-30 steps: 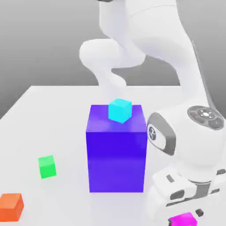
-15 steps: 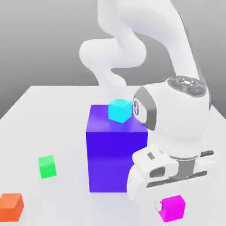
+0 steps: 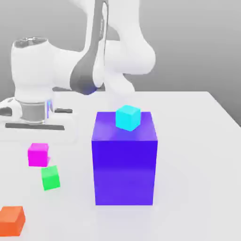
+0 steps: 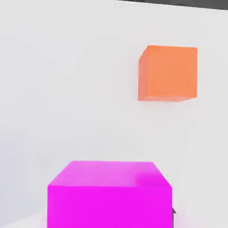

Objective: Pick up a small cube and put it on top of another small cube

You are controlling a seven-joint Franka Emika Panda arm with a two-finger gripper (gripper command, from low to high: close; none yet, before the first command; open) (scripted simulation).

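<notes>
Evidently, the small magenta cube is held by the gripper, which is closed on it, opened no wider than the cube itself. In the exterior view it is seen directly beneath the hand, and in the hand view it looms close.

The coming move turns on where the held cube lies from its likely support. As the exterior view is read, the green cube is found near, at about five o'clock from the magenta one, and the orange cube farther off, near seven o'clock. The cyan cube, set on the blue-violet block, is well apart at roughly two o'clock. Which is meant cannot be told, though green seems likeliest by nearness.

No long axis is offered by a cube, so only its faces need to be squared with those below. If green is chosen, a slight turn may be needed; if the cube is lowered off-centre, it could be tipped off.
</notes>
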